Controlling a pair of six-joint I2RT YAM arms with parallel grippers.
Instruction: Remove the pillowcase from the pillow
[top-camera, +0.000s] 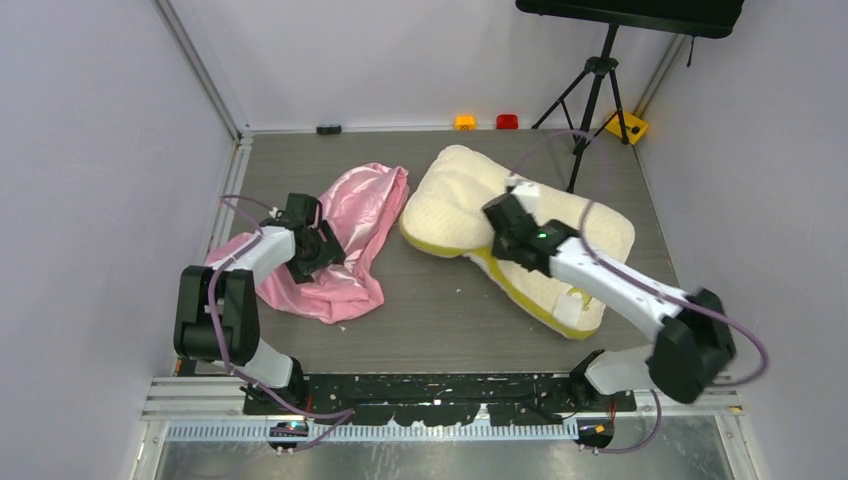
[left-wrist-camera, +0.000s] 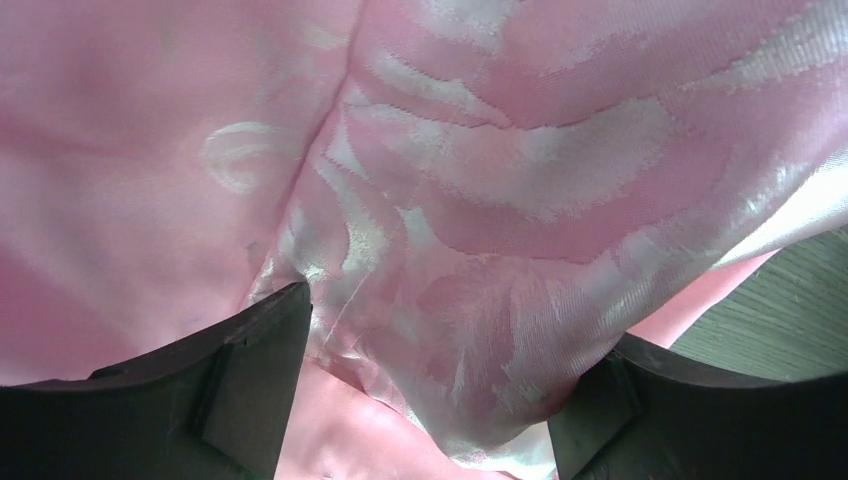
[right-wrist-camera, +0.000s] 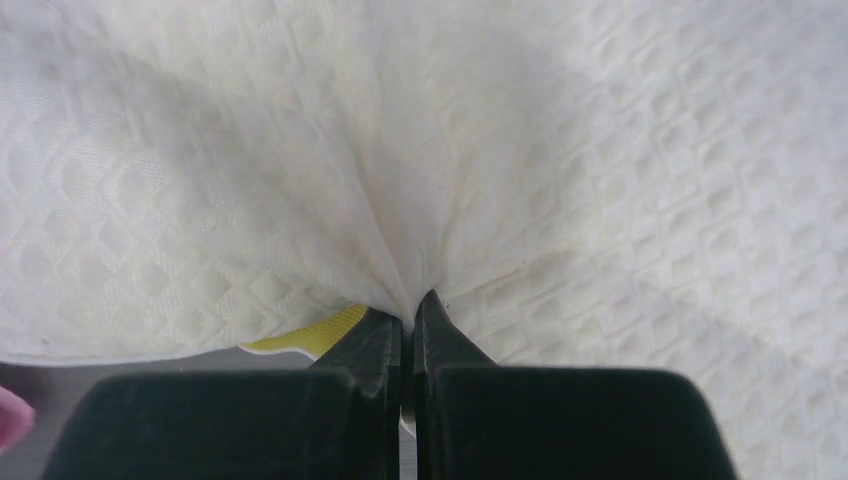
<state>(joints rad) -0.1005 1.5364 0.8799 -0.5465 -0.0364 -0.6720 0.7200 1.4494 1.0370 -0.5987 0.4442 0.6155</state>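
Observation:
The pink satin pillowcase (top-camera: 345, 245) lies crumpled on the table left of centre, fully apart from the pillow. It fills the left wrist view (left-wrist-camera: 480, 170). My left gripper (top-camera: 318, 243) hovers over its middle with jaws wide open and a fold of cloth bulging between the fingers (left-wrist-camera: 250, 370). The cream quilted pillow (top-camera: 455, 200) with its mustard-yellow edge band lies bent at centre right. My right gripper (top-camera: 503, 222) is shut on a pinch of the pillow's fabric (right-wrist-camera: 410, 300), the fabric puckered at the fingertips.
A black tripod (top-camera: 590, 95) stands at the back right beside a yellow block (top-camera: 627, 127). Small orange (top-camera: 465, 122) and red (top-camera: 507, 121) objects sit at the back edge. White walls close in left, right and behind.

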